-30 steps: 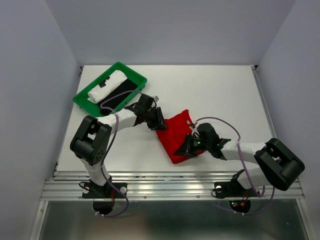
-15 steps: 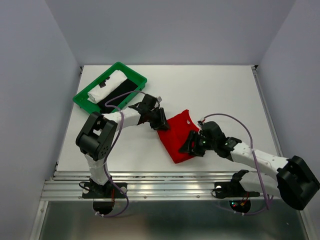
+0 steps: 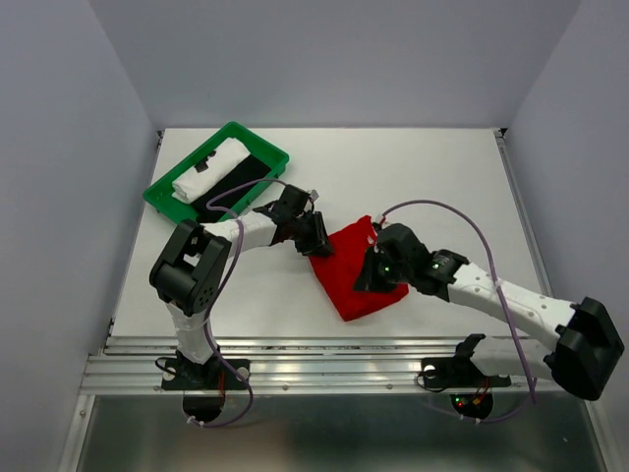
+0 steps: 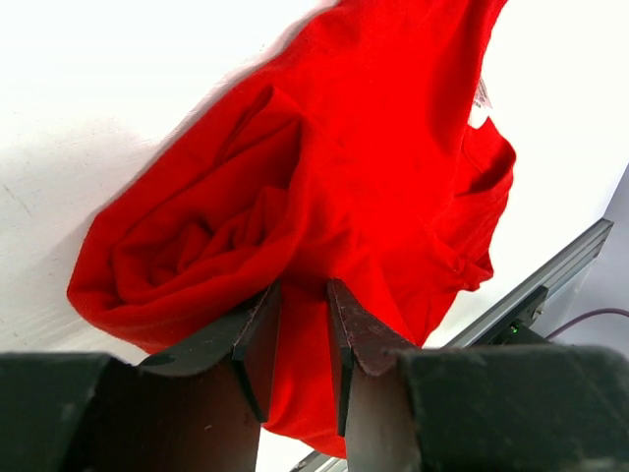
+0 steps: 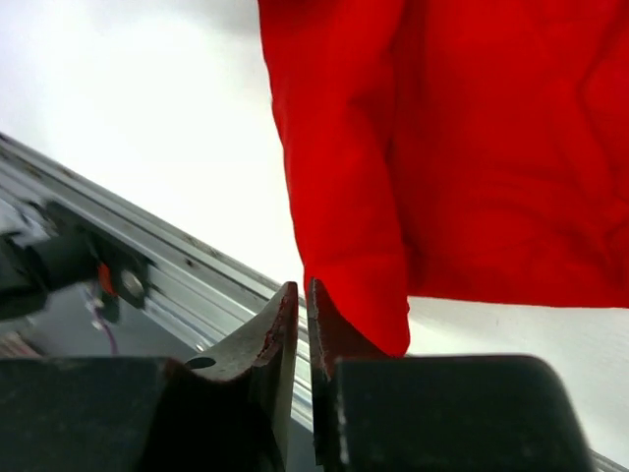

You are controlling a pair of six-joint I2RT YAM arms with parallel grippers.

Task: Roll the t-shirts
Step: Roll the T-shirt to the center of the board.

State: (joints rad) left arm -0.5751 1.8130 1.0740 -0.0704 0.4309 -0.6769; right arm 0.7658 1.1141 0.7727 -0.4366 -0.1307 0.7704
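The red t-shirt lies partly bunched on the white table between both arms. My left gripper is at its far-left corner. In the left wrist view that gripper is partly open over a fold of the red t-shirt, beside a loosely rolled lump. My right gripper hovers over the shirt's right half. In the right wrist view its jaws stand almost together with nothing between them, and the red t-shirt hangs beside the right finger. A rolled white t-shirt and a black t-shirt lie in the green tray.
The green tray stands at the table's far left, just behind the left arm. A metal rail runs along the near edge, also seen below the right gripper as the rail. Purple cables loop above both arms.
My right gripper stayed almost shut and rose above the cloth as the arm stretched out. The left gripper stayed partly open and in place.
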